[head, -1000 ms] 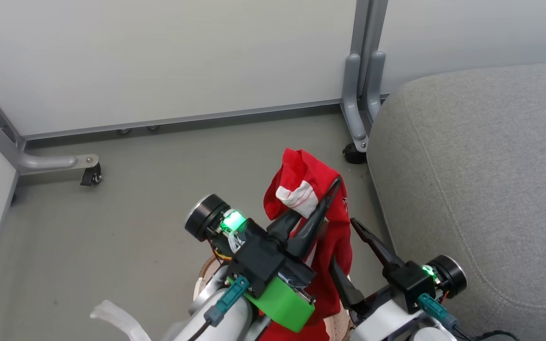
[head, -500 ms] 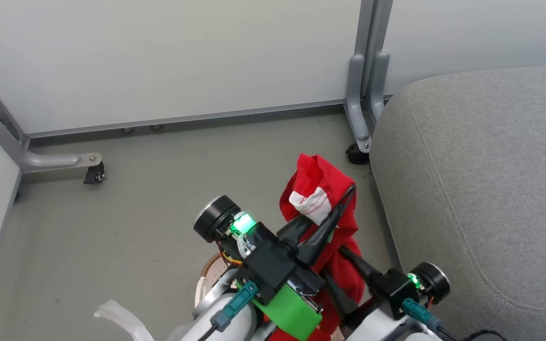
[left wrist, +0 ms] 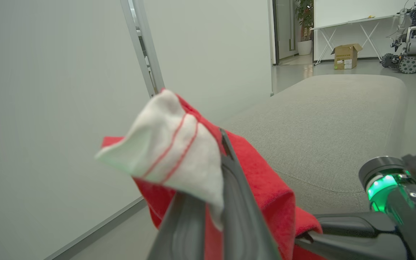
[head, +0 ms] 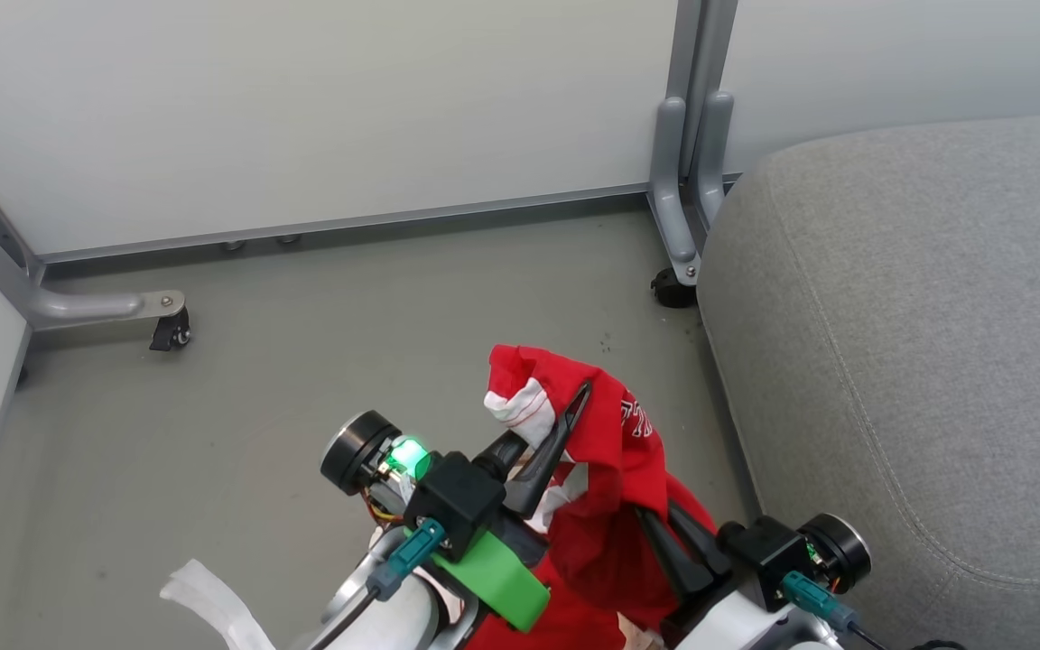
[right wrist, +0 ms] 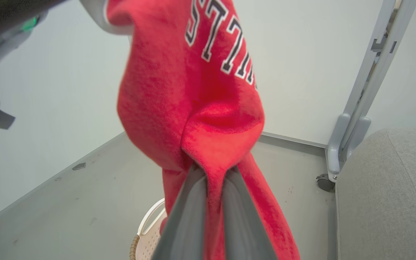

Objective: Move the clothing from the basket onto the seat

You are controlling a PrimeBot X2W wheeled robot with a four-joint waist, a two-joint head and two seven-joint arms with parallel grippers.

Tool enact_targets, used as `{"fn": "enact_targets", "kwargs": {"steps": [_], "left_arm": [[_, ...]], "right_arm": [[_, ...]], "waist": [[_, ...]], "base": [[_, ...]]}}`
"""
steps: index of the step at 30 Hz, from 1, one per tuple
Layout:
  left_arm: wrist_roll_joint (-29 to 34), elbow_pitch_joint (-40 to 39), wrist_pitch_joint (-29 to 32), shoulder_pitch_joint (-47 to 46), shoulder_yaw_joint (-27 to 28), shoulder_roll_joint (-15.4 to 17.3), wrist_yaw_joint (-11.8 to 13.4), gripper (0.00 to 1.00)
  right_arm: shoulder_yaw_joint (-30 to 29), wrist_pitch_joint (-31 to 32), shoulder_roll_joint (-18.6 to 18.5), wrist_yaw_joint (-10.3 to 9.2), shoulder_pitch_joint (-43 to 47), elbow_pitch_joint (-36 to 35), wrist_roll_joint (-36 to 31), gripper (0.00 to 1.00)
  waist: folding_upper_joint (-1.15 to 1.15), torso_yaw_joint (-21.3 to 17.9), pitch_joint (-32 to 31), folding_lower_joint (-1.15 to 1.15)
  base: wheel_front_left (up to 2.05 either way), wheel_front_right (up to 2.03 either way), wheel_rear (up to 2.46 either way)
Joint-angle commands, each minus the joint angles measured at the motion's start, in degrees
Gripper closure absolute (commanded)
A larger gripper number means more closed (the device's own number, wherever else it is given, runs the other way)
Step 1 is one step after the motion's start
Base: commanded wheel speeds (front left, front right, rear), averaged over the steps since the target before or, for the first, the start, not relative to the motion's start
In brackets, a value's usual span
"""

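Clothing (head: pixel 610 469) is what both claws have hold of, and from the head camera the red garment hangs above the floor (head: pixel 303 361), just left of the seat (head: pixel 917 343) and not touching it. The left gripper (head: pixel 556 411) pinches the white-trimmed corner up high, while the right gripper (head: pixel 660 519) is closed into a lower fold. The cloth's long axis runs from that raised corner down toward the robot, its tail dropping out of view at the bottom edge. I'd judge this the carry step: the piece is lifted, not yet delivered. From the left wrist, the left gripper (left wrist: pixel 209 180) is clamped on the striped white trim, with the clothing (left wrist: pixel 258 173) draped over one finger and falling away to the right. The grey seat (left wrist: pixel 330 126) stretches long and bare behind it. From the right wrist, the right gripper (right wrist: pixel 215 173) is shut on a bunched red fold, and the clothing (right wrist: pixel 193 90) rises steeply from it with its lettering tilted. The basket (right wrist: pixel 150 231) sits on the floor below, and the seat (right wrist: pixel 388 187) lies off to the right. Next, I reckon the left gripper needs to let go while the right one keeps its hold on the cloth.
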Motion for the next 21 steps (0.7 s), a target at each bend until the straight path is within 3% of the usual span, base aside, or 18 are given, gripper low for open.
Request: {"fn": "enact_targets", "kwargs": {"steps": [1,3,7,10,11,12,21], "left_arm": [[-0.15,0.51,-0.44,0.88,0.3,0.37,-0.15,1.0],[-0.35,0.83,-0.53,0.92,0.35,0.54,-0.14,0.98],[-0.74,1.27,-0.55,0.68,0.36,0.69,-0.05,0.85],[-0.89,1.43,-0.52,0.47,0.33,0.77,0.11,0.61],[-0.93,1.49,-0.46,0.41,0.3,0.84,0.2,0.48],[-0.97,1.53,-0.43,0.36,0.31,0.9,0.28,0.0],[-1.27,1.81,-0.09,0.31,0.75,1.69,1.49,0.0]], "right_arm": [[-0.21,-0.2,0.02,-0.04,0.59,-0.19,0.38,1.0],[-0.26,-0.2,0.07,-0.04,0.54,-0.17,0.43,1.0],[-0.33,-0.2,0.17,-0.04,0.31,-0.17,0.62,1.0],[-0.57,-0.2,0.31,-0.04,0.38,-0.27,0.69,1.0],[-0.71,-0.2,0.36,-0.04,0.5,-0.31,0.69,1.0],[-0.8,-0.2,0.43,-0.04,0.61,-0.34,0.69,1.0],[-1.39,-0.2,0.61,-0.04,1.07,-0.07,0.4,1.0]], "waist": [[0.0,-0.14,0.04,0.0],[0.0,-0.31,0.11,0.0],[0.0,-0.59,0.29,0.0],[0.0,-0.81,0.43,0.0],[0.0,-0.88,0.48,0.0],[0.0,-0.93,0.52,0.0],[0.0,-1.55,1.08,0.0]], "base": [[0.0,0.0,0.0],[0.0,0.0,0.0],[0.0,0.0,0.0],[0.0,0.0,0.0],[0.0,0.0,0.0],[0.0,0.0,0.0],[0.0,0.0,0.0]]}}
